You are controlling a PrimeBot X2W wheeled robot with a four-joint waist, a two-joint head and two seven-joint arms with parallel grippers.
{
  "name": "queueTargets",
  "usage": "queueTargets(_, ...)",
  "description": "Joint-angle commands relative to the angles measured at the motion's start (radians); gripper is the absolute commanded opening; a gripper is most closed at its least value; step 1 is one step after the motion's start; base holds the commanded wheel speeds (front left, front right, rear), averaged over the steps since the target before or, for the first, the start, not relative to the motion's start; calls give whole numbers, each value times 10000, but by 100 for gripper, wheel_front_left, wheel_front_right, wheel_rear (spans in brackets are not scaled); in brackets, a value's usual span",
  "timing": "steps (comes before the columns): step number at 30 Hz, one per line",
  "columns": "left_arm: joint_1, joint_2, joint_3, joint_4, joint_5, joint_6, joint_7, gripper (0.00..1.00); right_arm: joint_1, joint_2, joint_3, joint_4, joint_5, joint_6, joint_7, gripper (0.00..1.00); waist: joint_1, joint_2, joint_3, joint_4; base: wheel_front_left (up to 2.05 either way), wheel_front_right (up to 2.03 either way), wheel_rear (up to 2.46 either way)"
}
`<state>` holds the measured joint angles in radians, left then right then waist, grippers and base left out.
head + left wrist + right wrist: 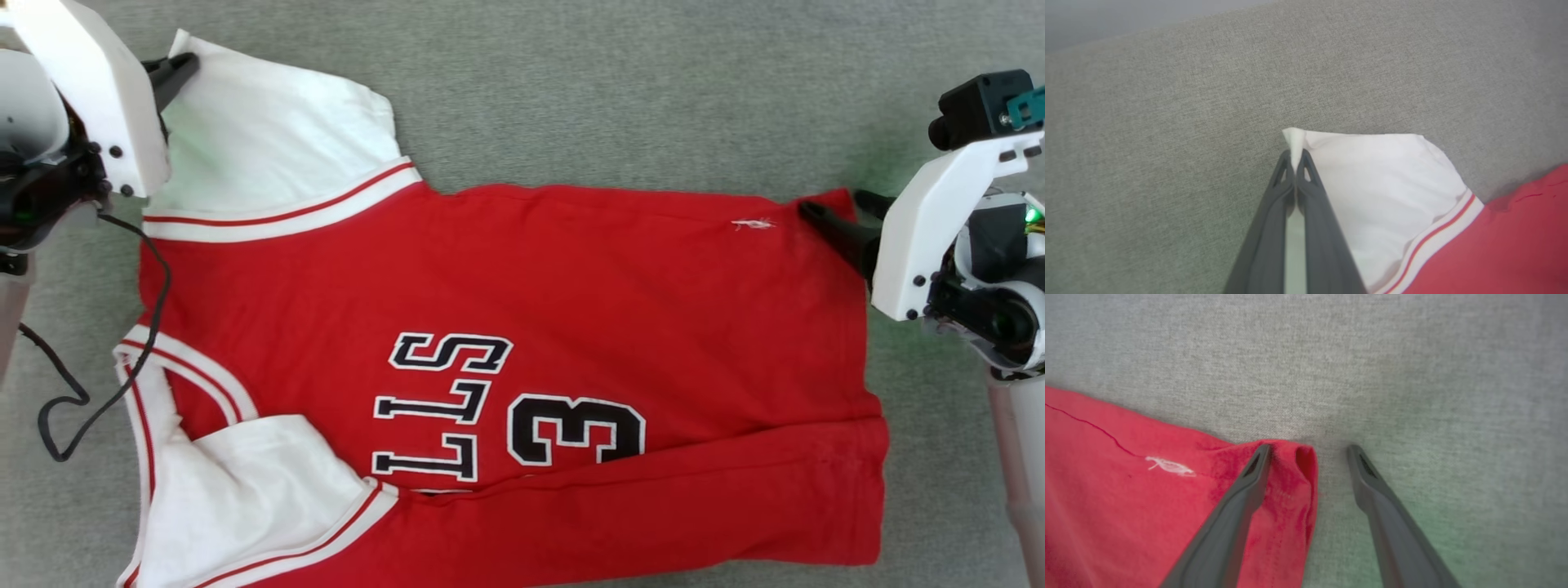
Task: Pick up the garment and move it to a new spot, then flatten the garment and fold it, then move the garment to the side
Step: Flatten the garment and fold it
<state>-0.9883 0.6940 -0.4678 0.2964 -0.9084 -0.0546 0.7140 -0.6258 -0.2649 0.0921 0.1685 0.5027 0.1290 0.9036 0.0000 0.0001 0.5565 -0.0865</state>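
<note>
Now, red jersey shirt with white sleeves lies flat on grey cloth surface, long axis arm-to-arm; left gripper pinches sleeve corner, right gripper spread astride hem corner

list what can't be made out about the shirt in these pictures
Head view: lettering on the garment partly hidden under its folded-over red flap.
Head view: lower sleeve cut off by the bottom edge.
Right wrist view: white mark near the hem, too blurred to read.
</note>
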Motion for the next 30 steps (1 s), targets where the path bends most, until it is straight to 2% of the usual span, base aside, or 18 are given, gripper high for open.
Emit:
queueTargets(1, 11, -33, -12, -10, 69, -43, -70, 0, 624, 376, 495, 571, 24, 30, 488, 0, 0, -1, -36, 78, 0, 0, 0)
queueTargets(7, 196, -153, -22, 88, 10, -142, -402, 0, 520, 178, 163, 136, -97, 29, 766, 0, 0, -1, -259, 208, 0, 0, 0)
queueTargets(13, 713, -215, 225, 123, -139, -132, -1170, 0, 421, -158, -346, -725, -396, 15, -258, 0, 0, -1, -907, 344, 0, 0, 0)
queueTargets(16, 1331, -220, 474, -27, -331, -50, -1737, 0, 761, -108, -642, -966, -434, 15, -659, 0, 0, -1, -1415, 460, 0, 0, 0)
queueTargets(26, 5239, -21, 1420, -1020, -1103, 635, -3651, 0, 2948, 245, -1708, -987, -90, 15, -1045, 0, 0, -1, -3099, 817, 0, 0, 0)
queueTargets(30, 7028, -178, 1507, -1522, -1386, 1022, -4110, 0, 3847, 401, -1981, -843, 13, 13, -1246, 0, 0, -1, -3451, 896, 0, 0, 0)
